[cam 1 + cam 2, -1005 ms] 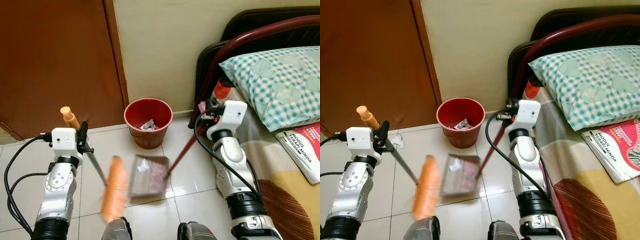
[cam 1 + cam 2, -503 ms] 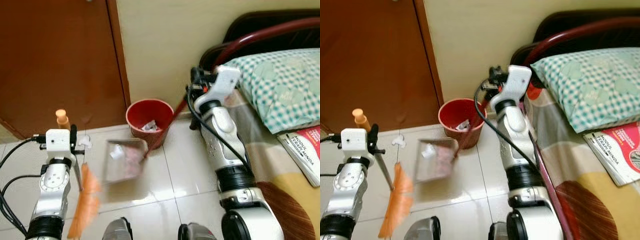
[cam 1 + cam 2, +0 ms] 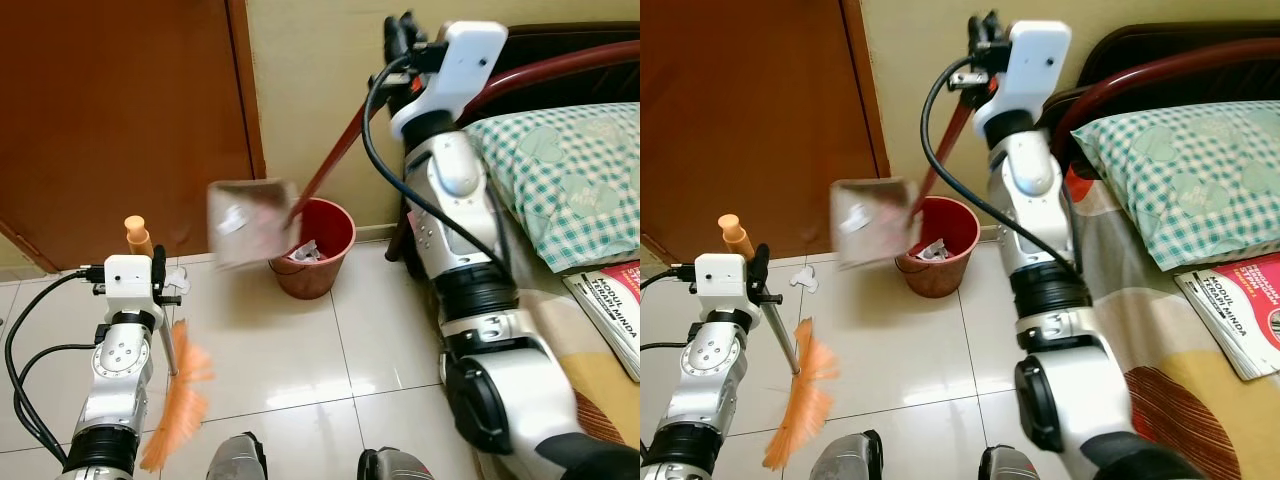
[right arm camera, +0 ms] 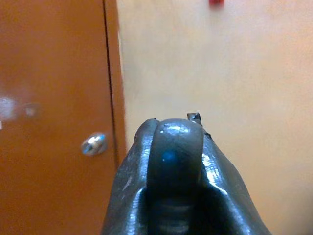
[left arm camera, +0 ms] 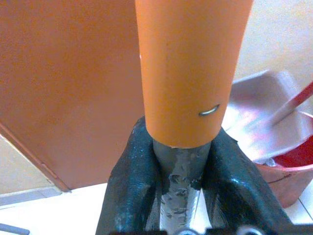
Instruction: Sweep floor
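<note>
We judge the sweeping nearly done; our right claw [image 3: 980,45], clamped on the dustpan [image 3: 250,218] handle, lifts it tilted above the red bucket [image 3: 312,245]; emptying remains; our left claw [image 5: 178,166] grips the broom [image 3: 178,410] beside us; one scrap [image 3: 804,280] lies by the door [image 3: 120,120].

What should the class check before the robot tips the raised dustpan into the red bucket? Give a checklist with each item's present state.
1. Right gripper clamped on the dustpan handle: ok.
2. Dustpan raised above the floor, beside the bucket: ok.
3. Paper scrap in the pan: ok.
4. Pan mouth directly over the bucket opening: not ok, it hangs toward the door side.
5. Left gripper clamped on the broom, held away from the bucket: ok.
6. Floor scrap near the door swept up: not ok.
</note>
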Tool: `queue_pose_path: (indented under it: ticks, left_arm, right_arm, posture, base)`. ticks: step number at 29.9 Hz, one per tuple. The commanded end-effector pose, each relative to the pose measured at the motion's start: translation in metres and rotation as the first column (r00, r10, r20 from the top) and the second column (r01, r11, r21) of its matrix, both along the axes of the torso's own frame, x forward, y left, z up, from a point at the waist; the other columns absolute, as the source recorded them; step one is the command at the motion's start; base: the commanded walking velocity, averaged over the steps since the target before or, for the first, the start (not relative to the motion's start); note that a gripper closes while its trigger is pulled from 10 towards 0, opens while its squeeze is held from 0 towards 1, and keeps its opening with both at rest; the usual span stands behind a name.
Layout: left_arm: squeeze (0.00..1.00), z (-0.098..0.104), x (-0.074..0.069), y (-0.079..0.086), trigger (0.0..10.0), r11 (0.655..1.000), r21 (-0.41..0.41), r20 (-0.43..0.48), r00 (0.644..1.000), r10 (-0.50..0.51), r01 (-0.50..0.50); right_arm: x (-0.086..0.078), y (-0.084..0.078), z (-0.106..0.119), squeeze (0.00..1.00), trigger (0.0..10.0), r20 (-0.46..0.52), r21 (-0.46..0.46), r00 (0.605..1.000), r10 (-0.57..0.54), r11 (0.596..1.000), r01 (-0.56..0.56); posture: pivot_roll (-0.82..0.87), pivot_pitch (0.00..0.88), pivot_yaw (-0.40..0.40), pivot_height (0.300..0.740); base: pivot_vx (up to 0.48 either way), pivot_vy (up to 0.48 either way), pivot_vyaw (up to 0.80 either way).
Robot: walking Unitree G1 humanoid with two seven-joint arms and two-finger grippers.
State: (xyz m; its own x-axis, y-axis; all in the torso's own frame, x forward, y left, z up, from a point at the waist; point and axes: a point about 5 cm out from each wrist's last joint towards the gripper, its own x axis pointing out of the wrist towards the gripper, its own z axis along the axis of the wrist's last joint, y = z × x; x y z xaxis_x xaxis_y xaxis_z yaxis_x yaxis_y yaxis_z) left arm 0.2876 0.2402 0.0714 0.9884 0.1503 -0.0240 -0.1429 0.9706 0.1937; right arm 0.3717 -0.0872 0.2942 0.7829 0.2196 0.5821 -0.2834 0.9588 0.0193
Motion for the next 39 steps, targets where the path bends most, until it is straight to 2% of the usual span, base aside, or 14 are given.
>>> queue_pose_path:
  ticks: [1,4,8,9,12,17,21,24,27,29,31,33,35,39]
  left_arm:
    - [0.0,-0.01,-0.003,-0.004,10.0,1.0,-0.022,-0.04,0.999,-0.012,0.011]
    - [0.0,-0.011,-0.003,-0.008,10.0,0.999,-0.03,-0.044,0.999,-0.024,0.023]
    - [0.0,-0.012,-0.001,-0.011,10.0,0.999,-0.032,-0.048,0.998,-0.032,0.031]
    - [0.0,-0.012,-0.001,-0.011,10.0,0.999,-0.032,-0.048,0.998,-0.032,0.031]
    - [0.0,-0.012,0.0,-0.01,10.0,0.999,-0.037,-0.048,0.998,-0.03,0.029]
    - [0.0,-0.014,0.0,-0.013,10.0,0.998,-0.055,-0.052,0.998,-0.037,0.034]
    - [0.0,-0.014,0.0,-0.015,10.0,0.998,-0.057,-0.051,0.998,-0.04,0.037]
    - [0.0,-0.014,0.0,-0.015,10.0,0.998,-0.058,-0.052,0.998,-0.04,0.037]
    - [0.0,-0.014,0.001,-0.015,10.0,0.998,-0.058,-0.05,0.998,-0.039,0.036]
    - [0.0,-0.014,0.002,-0.014,10.0,0.996,-0.087,-0.055,0.998,-0.037,0.032]
    - [0.0,-0.012,0.005,-0.014,10.0,0.996,-0.088,-0.046,0.998,-0.03,0.026]
    - [0.0,-0.012,0.005,-0.014,10.0,0.996,-0.088,-0.046,0.998,-0.03,0.026]
    - [0.0,-0.011,0.006,-0.016,10.0,0.996,-0.08,-0.043,0.998,-0.036,0.032]
    - [0.0,-0.011,0.006,-0.015,10.0,0.997,-0.074,-0.045,0.999,-0.024,0.021]
  right_arm:
    - [-0.012,0.006,0.032,0.0,10.0,0.173,-0.064,0.985,0.005,0.998,0.006]
    - [-0.016,0.009,0.033,0.0,10.0,0.236,-0.148,0.972,0.001,0.988,0.035]
    - [-0.024,0.021,0.013,0.0,10.0,0.293,-0.298,0.955,0.032,0.953,0.059]
    - [-0.024,0.021,0.013,0.0,10.0,0.293,-0.298,0.955,0.032,0.953,0.059]
    - [-0.032,0.035,-0.002,0.0,10.0,0.313,-0.39,0.945,0.092,0.92,0.039]
    - [-0.036,0.042,-0.01,0.0,10.0,0.333,-0.451,0.934,0.127,0.892,0.04]
    - [-0.037,0.042,-0.011,0.0,10.0,0.342,-0.455,0.931,0.127,0.889,0.046]
    - [-0.039,0.045,-0.012,0.0,10.0,0.369,-0.501,0.917,0.149,0.863,0.062]
    - [-0.039,0.045,-0.012,0.0,10.0,0.368,-0.489,0.919,0.144,0.87,0.06]
    - [-0.039,0.044,-0.009,0.0,10.0,0.379,-0.468,0.916,0.133,0.881,0.066]
    - [-0.039,0.044,0.009,0.0,10.0,0.393,-0.378,0.913,0.112,0.924,0.049]
    - [-0.039,0.044,0.009,0.0,10.0,0.393,-0.378,0.913,0.112,0.924,0.049]
    - [-0.039,0.045,0.024,0.0,10.0,0.377,-0.264,0.92,0.108,0.965,-0.005]
    - [-0.04,0.048,0.033,0.0,10.0,0.329,-0.14,0.933,0.145,0.985,-0.103]
  posture:
    - [-0.01,0.066,0.012,0.74]
    - [-0.01,0.067,0.013,0.74]
    - [-0.02,0.068,0.01,0.74]
    - [-0.02,0.068,0.01,0.74]
    - [-0.02,0.068,0.007,0.74]
    - [-0.02,0.069,0.005,0.74]
    - [-0.02,0.069,0.005,0.74]
    - [-0.02,0.067,0.004,0.74]
    - [-0.02,0.065,0.004,0.74]
    - [-0.02,0.063,0.004,0.74]
    - [-0.01,0.059,0.007,0.74]
    - [-0.01,0.059,0.007,0.74]
    - [-0.01,0.056,0.007,0.74]
    - [-0.01,0.053,0.006,0.74]
  base:
    - [0.0,0.0,0.0]
    - [0.0,0.0,0.0]
    - [0.0,0.0,0.0]
    - [0.0,0.0,0.0]
    - [0.0,0.0,0.0]
    - [0.0,0.0,0.0]
    - [0.0,0.0,0.0]
    - [0.0,0.0,0.0]
    - [0.0,0.0,0.0]
    - [0.0,0.0,0.0]
    - [0.0,0.0,0.0]
    - [0.0,0.0,0.0]
    - [0.0,0.0,0.0]
    - [0.0,0.0,0.0]
